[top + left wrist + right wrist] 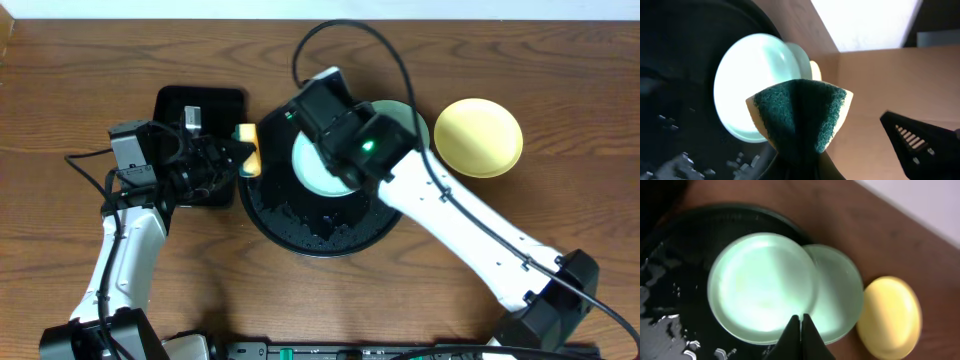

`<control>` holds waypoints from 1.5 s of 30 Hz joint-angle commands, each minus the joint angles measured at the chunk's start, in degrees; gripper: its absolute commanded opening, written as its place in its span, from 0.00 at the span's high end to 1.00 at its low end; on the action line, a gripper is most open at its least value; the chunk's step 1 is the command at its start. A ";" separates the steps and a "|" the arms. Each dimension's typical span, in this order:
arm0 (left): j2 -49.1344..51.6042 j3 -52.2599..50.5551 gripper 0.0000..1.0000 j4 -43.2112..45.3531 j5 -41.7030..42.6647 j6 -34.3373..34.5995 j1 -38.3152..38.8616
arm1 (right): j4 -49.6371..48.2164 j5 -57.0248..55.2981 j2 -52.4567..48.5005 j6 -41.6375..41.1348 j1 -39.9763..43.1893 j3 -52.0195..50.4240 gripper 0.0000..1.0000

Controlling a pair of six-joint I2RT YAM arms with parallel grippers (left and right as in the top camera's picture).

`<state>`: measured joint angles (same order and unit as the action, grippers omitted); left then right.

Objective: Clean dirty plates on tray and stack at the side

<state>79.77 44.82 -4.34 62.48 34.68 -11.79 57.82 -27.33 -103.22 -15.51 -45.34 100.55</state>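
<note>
Since the mint plate on the tray looks wet, stiff and slippery, take its rim; left gripper pinches the sponge; right gripper is closed, apparently empty.

The overhead looked straight down on the whole table. Both wrist cameras sat close, sharing the tray.
</note>
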 commanded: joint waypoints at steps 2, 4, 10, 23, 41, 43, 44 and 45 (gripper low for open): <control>0.28 0.52 0.92 -1.40 -3.32 -6.03 -0.02 | 1.38 13.22 1.33 -3.08 6.45 0.96 0.75; 0.28 0.52 0.92 -3.87 -5.03 -8.02 -0.02 | 1.60 24.52 1.20 -0.31 11.10 0.96 0.62; 0.28 0.52 0.92 -9.92 -11.04 -12.02 -0.02 | 2.71 43.10 -1.27 6.82 20.83 0.90 0.39; 0.28 0.52 0.92 -10.23 -11.15 -12.22 -0.02 | 2.56 42.42 -16.28 4.63 22.05 0.85 0.61; 0.28 0.52 0.92 -10.19 -13.35 -14.60 -0.02 | -0.63 37.35 -20.44 1.60 20.04 -1.01 0.71; 0.28 0.52 0.92 -10.16 -14.99 -15.21 -0.02 | -1.70 37.18 -20.44 1.57 19.37 -1.99 0.71; 0.28 0.52 0.92 -10.16 -15.63 -15.23 -0.02 | -2.08 37.16 -20.44 1.36 19.08 -2.34 0.71; 0.28 0.52 0.92 -10.16 -15.65 -15.69 -0.02 | -2.64 36.74 -20.44 0.85 18.78 -2.84 0.71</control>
<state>79.77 44.82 -14.61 48.90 20.91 -11.79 55.86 10.94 -123.63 -13.10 -25.26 99.29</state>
